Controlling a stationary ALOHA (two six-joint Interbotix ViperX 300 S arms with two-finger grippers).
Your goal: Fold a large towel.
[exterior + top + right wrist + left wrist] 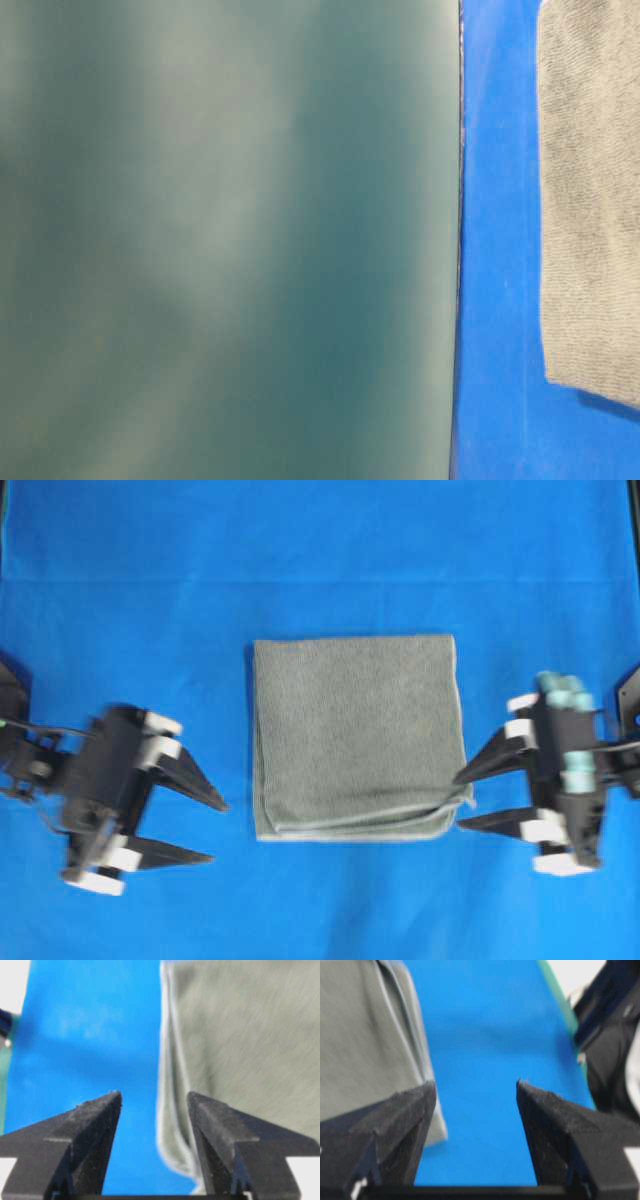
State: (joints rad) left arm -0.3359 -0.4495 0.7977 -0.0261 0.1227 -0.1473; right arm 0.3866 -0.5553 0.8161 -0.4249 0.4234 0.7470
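The grey-green towel (355,735) lies folded into a near-square stack in the middle of the blue table, its layered hems showing along the near edge. It also shows in the table-level view (590,190), the left wrist view (367,1035) and the right wrist view (240,1045). My left gripper (220,830) is open and empty, just left of the towel's near-left corner. My right gripper (460,802) is open and empty, its tips well above the towel's near-right corner, not closed on it.
The blue cloth table surface (320,560) spreads around the towel. In the table-level view a blurred dark-green panel (220,240) fills the left two thirds. A black object beyond the table's edge shows at the right of the left wrist view.
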